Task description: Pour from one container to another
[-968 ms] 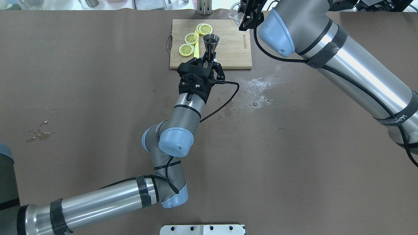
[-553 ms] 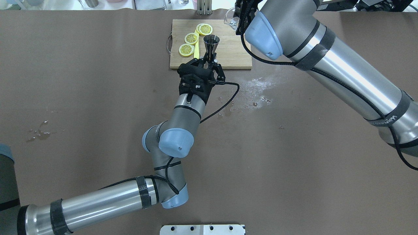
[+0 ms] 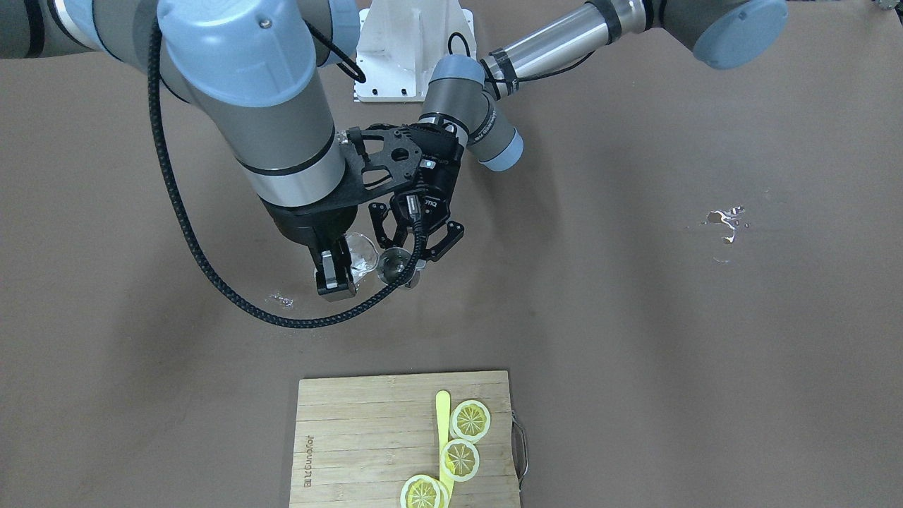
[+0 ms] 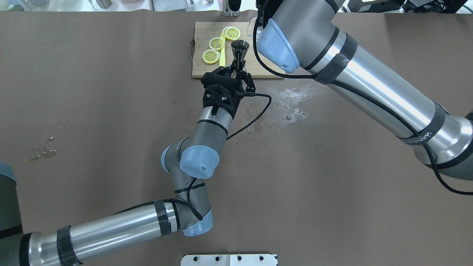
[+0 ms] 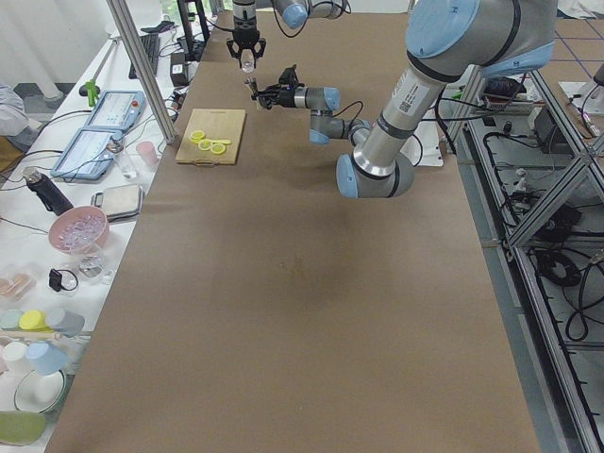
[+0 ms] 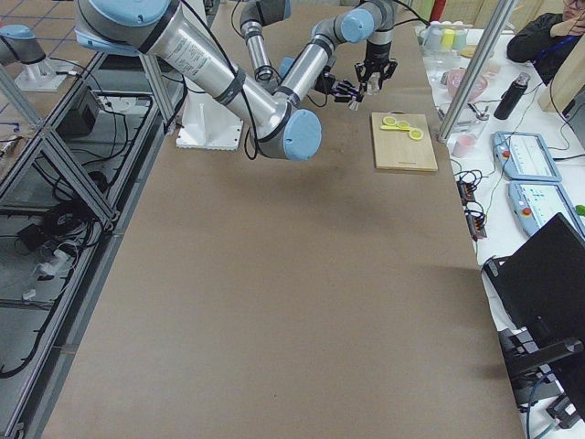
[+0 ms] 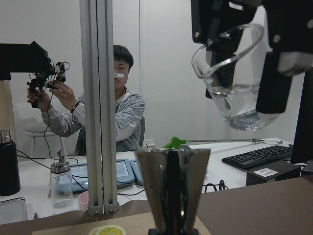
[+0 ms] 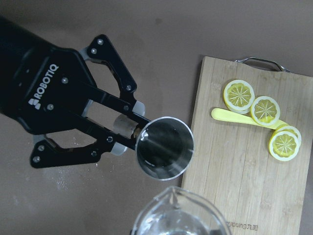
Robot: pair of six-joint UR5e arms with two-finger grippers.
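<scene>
So the steel jigger (image 8: 164, 147) is held up off the table, just off the cutting board (image 8: 234, 186) edge. In the right wrist view the board with its lemon slices (image 8: 264, 110) is seen at 3 o'clock from it. The jigger can be judged light, rigid and pretty slick. Its mouth is small, so it's best taken at the narrow waist, which is exactly where the left gripper (image 8: 128, 129) is clamped, fingers drawn in tight around the thin part. The glass cup (image 7: 234, 83) is the touchy one: thin-walled, breakable, smooth, with a little water (image 7: 239, 110) pooled low in it, so weight is probably shifted as it gets tipped. It's gripped by the right gripper (image 7: 244, 73), closed on the wall with a dark finger visible on either side, though how the pads sit can't really be made out. In the left wrist view the cup is seen tilted at 1 o'clock above the jigger, apart from it. In the right wrist view its spout is at 6 o'clock from the mouth. Nothing looks poured yet.
</scene>
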